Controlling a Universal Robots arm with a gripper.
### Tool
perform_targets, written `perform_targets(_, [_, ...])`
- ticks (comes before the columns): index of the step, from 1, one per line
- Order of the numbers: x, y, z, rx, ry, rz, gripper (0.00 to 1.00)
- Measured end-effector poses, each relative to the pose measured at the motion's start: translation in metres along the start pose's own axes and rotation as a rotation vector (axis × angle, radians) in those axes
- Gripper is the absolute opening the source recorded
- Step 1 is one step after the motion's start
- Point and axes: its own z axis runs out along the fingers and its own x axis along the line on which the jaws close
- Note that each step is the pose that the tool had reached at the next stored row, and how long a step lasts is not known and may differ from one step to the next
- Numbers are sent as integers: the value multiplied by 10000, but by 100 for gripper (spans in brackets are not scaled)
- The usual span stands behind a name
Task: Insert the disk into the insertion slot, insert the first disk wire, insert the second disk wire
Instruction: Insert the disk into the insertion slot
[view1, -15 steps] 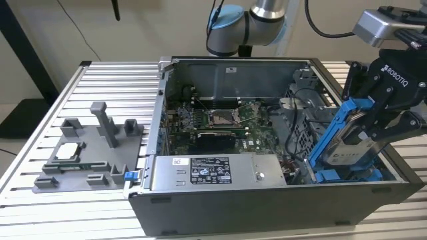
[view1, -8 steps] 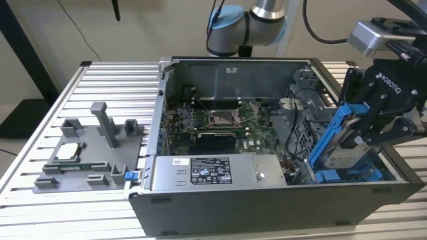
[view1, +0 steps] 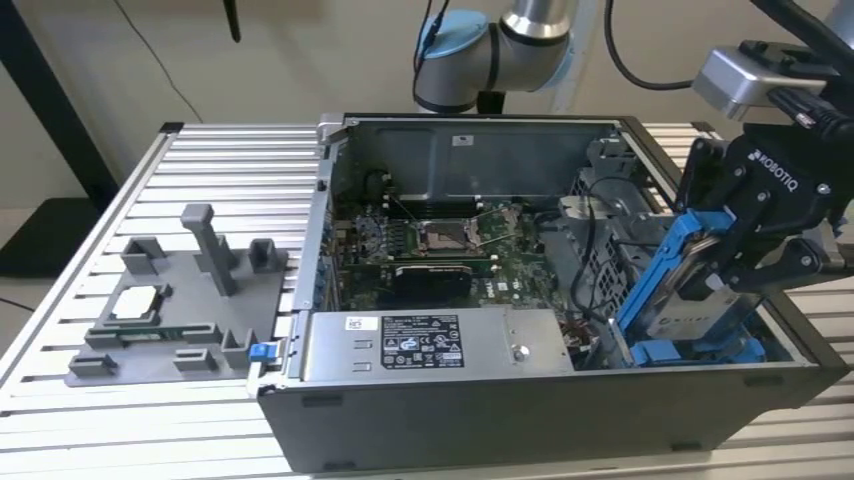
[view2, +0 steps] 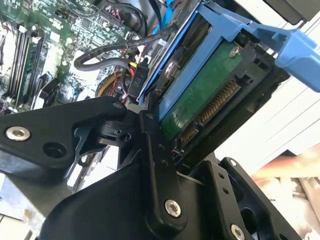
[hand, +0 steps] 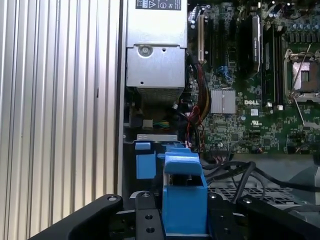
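The disk (view1: 671, 303) has a silver-grey body in a bright blue caddy, and its underside is a green circuit board in the second wrist view; the hand (view1: 731, 272) is matte black. The computer case (view1: 534, 410) is dark grey, its motherboard (hand: 235, 125) green, its power supply (view1: 427, 345) plain silver with a black, white-printed label. The counter (view1: 200, 160) is pale silver, ribbed in parallel lines.

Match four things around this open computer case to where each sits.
1 silver-grey hard disk in a blue plastic caddy
2 grey plastic fixture
3 silver metal power supply box
4 square black-framed socket

A on the slatted table
B held tilted in the black claw
C on the green motherboard
D inside the case, along its near wall

Pairs: 1-B, 2-A, 3-D, 4-C.
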Motion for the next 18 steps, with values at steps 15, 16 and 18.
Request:
perform_targets(15, [-24, 72, -134, 322, -495, -78, 100])
perform_targets(16, [-26, 74, -134, 421, -568, -96, 100])
perform_targets(18, [-27, 77, -131, 690, -629, -122, 100])
